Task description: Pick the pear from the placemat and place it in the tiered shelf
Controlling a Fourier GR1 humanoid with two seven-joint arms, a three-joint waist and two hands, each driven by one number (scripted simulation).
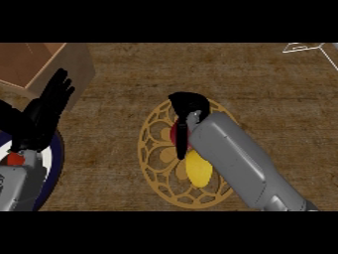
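Observation:
The pear (197, 169) and another fruit, one yellow and one red, lie on the round gold lattice placemat (155, 163) at the middle of the counter. My right hand (187, 106) hovers over the red fruit, and its forearm hides the pear's right side. The thumb (180, 145) hangs straight down along the pear's left side, and the hand is open, not closed round the fruit. The white wire tiered shelf (305, 47) shows only partly at the top right corner. My left hand (34, 119) rests open at the left edge, fingers up.
A brown box (25, 64) stands at the back left. A dark blue plate (56, 163) lies under my left forearm at the left edge. Brown countertop stretches between the placemat and the shelf.

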